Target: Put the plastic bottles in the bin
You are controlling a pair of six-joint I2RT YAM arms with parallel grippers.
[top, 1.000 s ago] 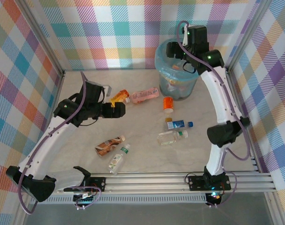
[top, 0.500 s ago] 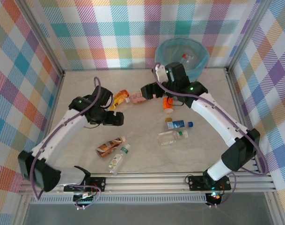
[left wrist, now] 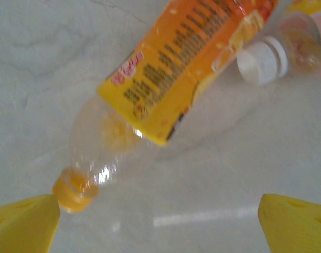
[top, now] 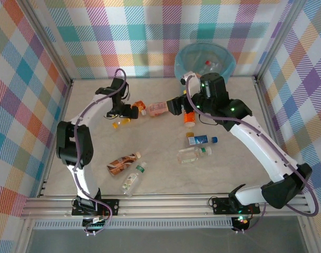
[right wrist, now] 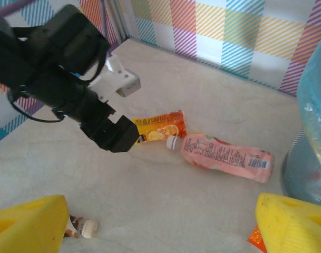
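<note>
Orange-label bottle point(left wrist: 186, 63) close up in the left wrist view: lying flat, clear neck, orange cap point(left wrist: 73, 192) just beside one yellow fingertip point(left wrist: 23, 224). Left gripper point(left wrist: 160, 226) is spread wide, nothing pinched.

Right wrist view adds what that one cuts off: the pink-label bottle point(right wrist: 223, 155) whole, on its side, white cap pointing at the orange one and nearly touching it, plus the bin point(right wrist: 308, 142) wall at the right edge. Right gripper point(right wrist: 160, 226) is spread too, empty, hanging over bare table point(top: 165, 179).

Top view gives the layout. The bin is at the far wall, blue bag liner, with a red-capped bottle point(top: 208, 66) inside (maybe more, can't tell). Five more lie loose on the table: orange-capped bottle point(top: 189, 118), blue-label bottle point(top: 201, 139), clear bottle with green cap point(top: 193, 154), brown-label bottle point(top: 122, 164), second green-capped bottle point(top: 133, 177).

Versus a second ago:
- right gripper was up at the bin rim, now still high, beside the pink-label bottle
- left gripper was higher up, now over the orange one
- the bin hasn't moved
- the five loose bottles haven't shifted
</note>
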